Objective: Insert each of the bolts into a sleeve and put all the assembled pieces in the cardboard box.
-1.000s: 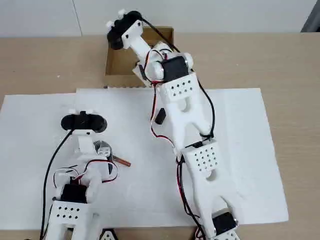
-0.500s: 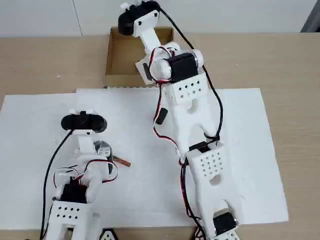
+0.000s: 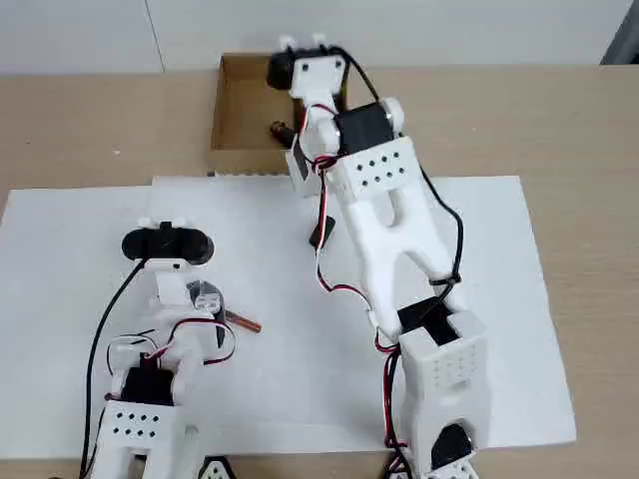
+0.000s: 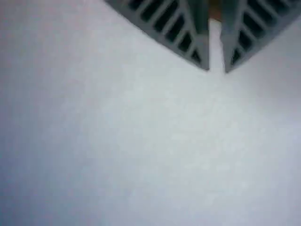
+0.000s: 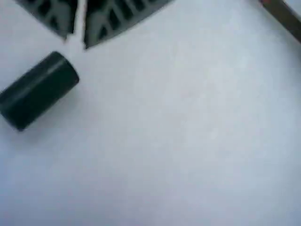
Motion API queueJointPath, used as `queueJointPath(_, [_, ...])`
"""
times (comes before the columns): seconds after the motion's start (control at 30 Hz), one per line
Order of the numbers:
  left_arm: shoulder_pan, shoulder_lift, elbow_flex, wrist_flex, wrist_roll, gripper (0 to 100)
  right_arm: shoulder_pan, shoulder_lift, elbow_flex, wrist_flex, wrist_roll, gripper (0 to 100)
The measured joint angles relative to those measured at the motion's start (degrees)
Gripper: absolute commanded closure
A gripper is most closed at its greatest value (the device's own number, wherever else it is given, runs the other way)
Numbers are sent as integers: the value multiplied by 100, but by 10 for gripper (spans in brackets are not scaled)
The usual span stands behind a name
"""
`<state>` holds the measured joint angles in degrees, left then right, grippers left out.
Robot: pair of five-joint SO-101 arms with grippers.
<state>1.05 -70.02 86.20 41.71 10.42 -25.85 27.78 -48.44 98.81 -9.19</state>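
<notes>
The cardboard box (image 3: pixel 243 105) stands at the table's far edge, and a dark assembled piece (image 3: pixel 280 128) lies inside it. My right arm stretches toward the box, with its gripper (image 3: pixel 300 168) (image 5: pixel 77 37) shut and empty just in front of the box's near wall. A black sleeve (image 3: pixel 319 236) (image 5: pixel 38 89) lies on the white paper close to that gripper, partly under the arm. At the lower left my left gripper (image 3: pixel 213 307) (image 4: pixel 216 66) is low over the paper, shut on a copper-coloured bolt (image 3: pixel 244 322) that sticks out to the right.
A large white paper sheet (image 3: pixel 479 259) covers the table's middle. The right arm and its cables (image 3: pixel 324 269) cross the sheet's centre. Bare wooden table (image 3: pixel 100 120) lies around the box.
My right arm has swung to the right across the box and drawn back, uncovering the assembled piece inside it. The left arm and its bolt have stayed put.
</notes>
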Motion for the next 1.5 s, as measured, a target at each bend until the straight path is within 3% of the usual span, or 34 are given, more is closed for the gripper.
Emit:
queueJointPath(0.23, [0, 0, 0, 0, 0, 995, 9, 229, 387, 0, -730, 976])
queueJointPath(0.43, [0, 0, 0, 0, 0, 995, 0, 888, 387, 0, -1090, 829])
queueJointPath(1.5, [0, 0, 0, -18, 0, 995, -97, 1881, 404, -747, -1213, 857])
